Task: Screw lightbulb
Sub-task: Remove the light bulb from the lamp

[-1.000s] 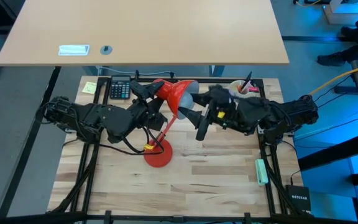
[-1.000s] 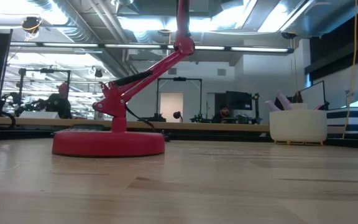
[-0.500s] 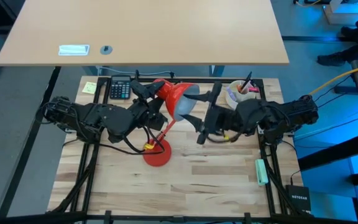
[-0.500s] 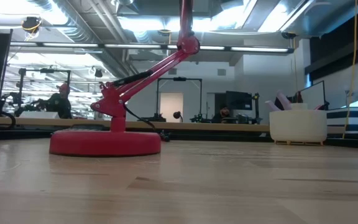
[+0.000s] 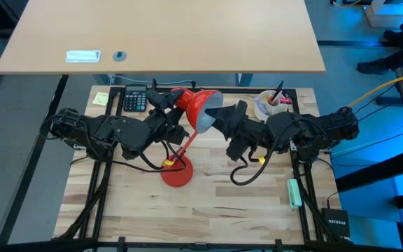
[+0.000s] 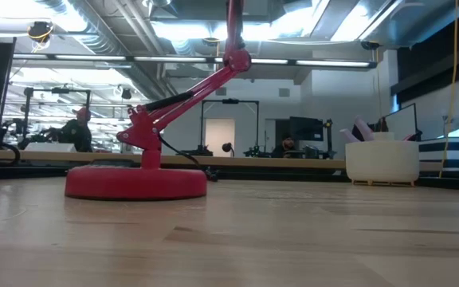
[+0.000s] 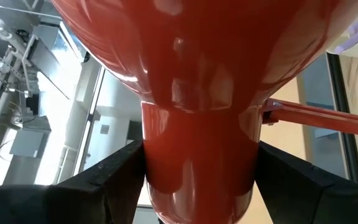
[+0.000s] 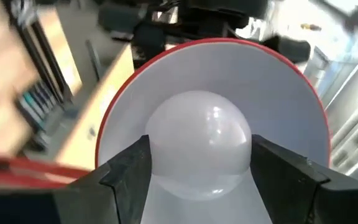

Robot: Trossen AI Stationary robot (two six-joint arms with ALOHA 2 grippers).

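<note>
I have the left gripper (image 7: pixel 194 186) clamped on the red shade's neck (image 7: pixel 197 143) and the right gripper (image 8: pixel 197 165) closed around the lightbulb (image 8: pixel 197 140) inside the shade; threading appears underway, and my next move calls for wrist rotation

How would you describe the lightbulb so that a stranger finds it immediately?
Find the red lamp in the middle of the wooden table. Look into its shade, white inside with a red rim. The lightbulb is the smooth white globe there, between the right claw's fingers, the only round white thing inside.
</note>
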